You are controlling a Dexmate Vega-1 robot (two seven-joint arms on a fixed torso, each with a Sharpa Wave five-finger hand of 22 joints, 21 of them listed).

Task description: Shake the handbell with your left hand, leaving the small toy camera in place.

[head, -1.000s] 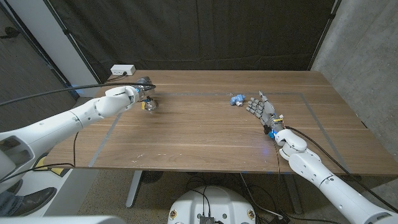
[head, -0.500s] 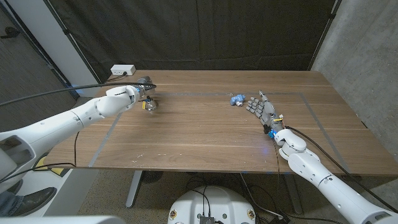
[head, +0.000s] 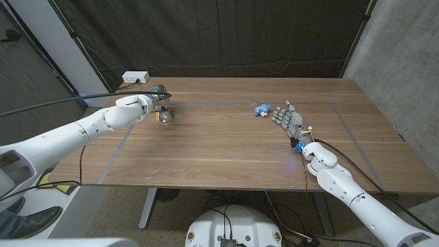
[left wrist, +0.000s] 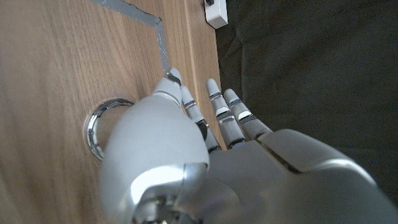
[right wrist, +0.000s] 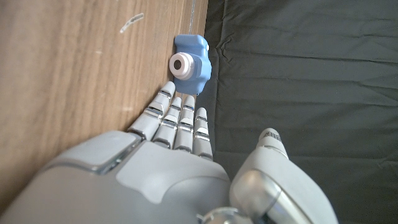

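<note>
Wooden surface (head: 226,151) carries the handbell (head: 164,115) near its far left corner, gripped, I judge, by the left hand (head: 152,103) mid-shake; next, keep ringing, leaving the toy camera (head: 260,108) beside the spread, empty right hand (head: 288,119).

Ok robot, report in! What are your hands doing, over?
Left hand over the handbell, grip unclear. Right hand open beside the toy camera, not touching. Nothing in the way.
</note>
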